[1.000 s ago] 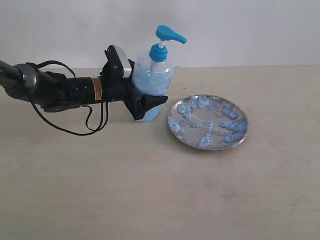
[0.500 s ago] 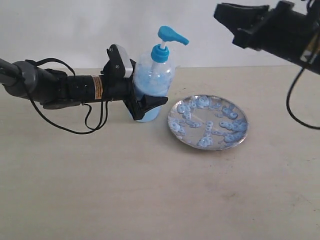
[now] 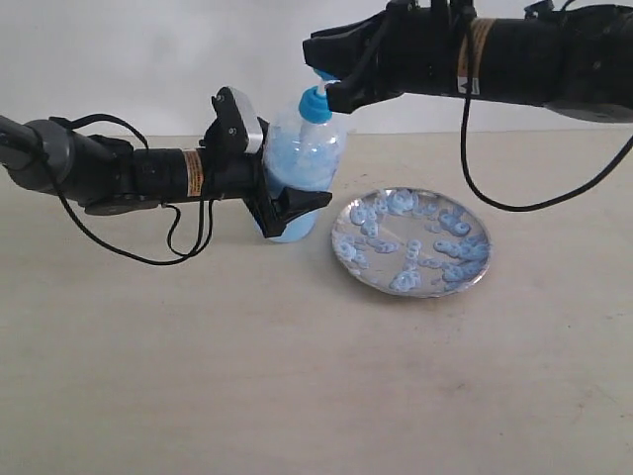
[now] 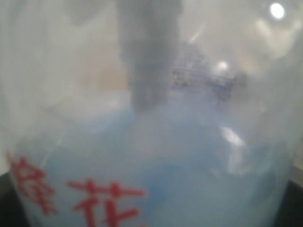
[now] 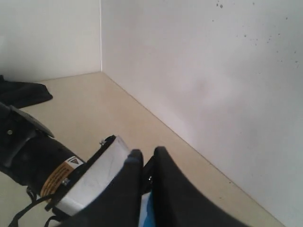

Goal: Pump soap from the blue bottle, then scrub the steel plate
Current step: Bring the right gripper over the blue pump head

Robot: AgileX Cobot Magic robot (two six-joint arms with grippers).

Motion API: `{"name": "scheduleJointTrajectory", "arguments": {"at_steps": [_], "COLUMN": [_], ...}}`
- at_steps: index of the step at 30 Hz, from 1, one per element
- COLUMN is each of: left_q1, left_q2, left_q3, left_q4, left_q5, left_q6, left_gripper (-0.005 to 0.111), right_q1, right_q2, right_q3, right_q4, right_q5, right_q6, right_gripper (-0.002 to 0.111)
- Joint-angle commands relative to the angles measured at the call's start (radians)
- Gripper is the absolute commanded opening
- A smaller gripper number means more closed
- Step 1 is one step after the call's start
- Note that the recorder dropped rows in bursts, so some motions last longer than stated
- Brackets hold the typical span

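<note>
The blue bottle (image 3: 302,158) stands upright on the table, with pale blue soap (image 3: 295,168) showing inside it. My left gripper (image 3: 302,198) is shut on its lower body from the left. The bottle (image 4: 151,142) fills the left wrist view. My right gripper (image 3: 318,71) reaches in from the upper right and covers the pump head; only the blue collar (image 3: 315,104) shows. Its fingers (image 5: 130,163) stand almost together, with a sliver of blue pump (image 5: 147,213) below them. The steel plate (image 3: 435,291) lies right of the bottle, dotted with light-blue blobs (image 3: 455,247).
The left arm (image 3: 119,173) lies low across the table's left side with a looping black cable (image 3: 148,259). The right arm (image 3: 514,49) spans the upper right, its cable (image 3: 495,203) hanging behind the plate. A white wall stands close behind the bottle.
My right arm has come in from the upper right and moved left until its gripper sits over the pump head. The left gripper, bottle and plate have stayed put.
</note>
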Motion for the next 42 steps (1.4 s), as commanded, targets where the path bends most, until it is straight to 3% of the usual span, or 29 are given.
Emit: {"name": "scheduleJointTrajectory", "arguments": {"at_steps": [1, 12, 20, 24, 27, 30, 38, 42], "left_q1": [-0.011, -0.011, -0.011, -0.011, -0.011, -0.011, -0.011, -0.009], "left_q2": [0.0, 0.0, 0.0, 0.0, 0.0, 0.0, 0.0, 0.0], "left_q3": [0.0, 0.0, 0.0, 0.0, 0.0, 0.0, 0.0, 0.0], "left_q4": [0.028, 0.028, 0.028, 0.028, 0.028, 0.019, -0.083, -0.078], "left_q5": [0.01, 0.003, 0.003, 0.003, 0.003, 0.004, 0.0, -0.075], "left_q6": [-0.005, -0.005, -0.005, -0.005, -0.005, -0.005, -0.005, -0.065], "left_gripper": [0.004, 0.004, 0.004, 0.004, 0.004, 0.004, 0.004, 0.004], "right_q1": [0.021, 0.021, 0.021, 0.021, 0.021, 0.021, 0.021, 0.021], "right_q2": [0.029, 0.112, 0.059, -0.022, -0.09, -0.125, -0.167, -0.237], "right_q3": [0.001, 0.001, 0.001, 0.001, 0.001, 0.004, 0.059, 0.063], "right_q4": [-0.013, -0.044, 0.024, 0.194, 0.3, 0.272, 0.237, 0.237], "right_q5": [0.137, 0.135, -0.06, -0.116, 0.012, 0.238, 0.331, 0.429], "right_q6": [-0.023, 0.051, -0.21, -0.368, -0.398, -0.347, -0.368, -0.393], "right_gripper": [0.004, 0.0, 0.0, 0.0, 0.0, 0.0, 0.0, 0.0]}}
